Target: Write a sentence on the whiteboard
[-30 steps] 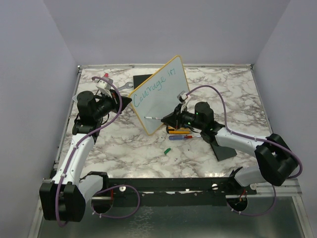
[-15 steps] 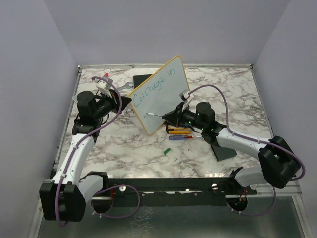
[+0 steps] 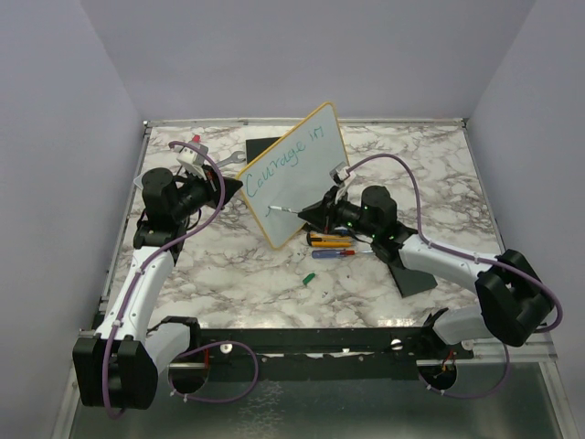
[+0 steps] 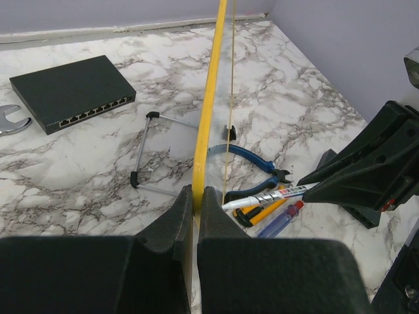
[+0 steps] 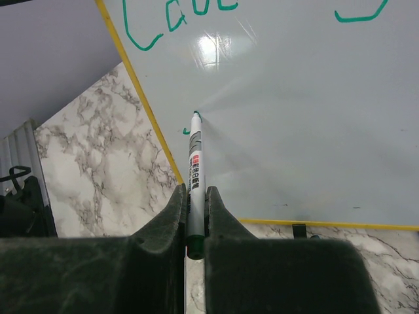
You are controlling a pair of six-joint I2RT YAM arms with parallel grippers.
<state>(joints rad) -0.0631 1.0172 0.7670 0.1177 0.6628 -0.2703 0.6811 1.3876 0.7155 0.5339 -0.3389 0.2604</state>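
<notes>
My left hand (image 4: 196, 199) clamps the whiteboard (image 3: 306, 178), right hand (image 5: 194, 196) grips the marker (image 5: 195, 160) starting line two; I'll need steady tip pressure.

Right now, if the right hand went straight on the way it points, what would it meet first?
The whiteboard: the marker clamped in the right hand points at its white face, tip apparently touching it.

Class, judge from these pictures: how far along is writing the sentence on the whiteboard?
Done: a first line, reading roughly "Courage in", stands in teal on the whiteboard. In hand: the left pincer is shut on the board's yellow rim, holding it up; the right pincer is shut on a marker, tip on the board beside a tiny teal mark. Left: the second line; the space below is blank.
</notes>
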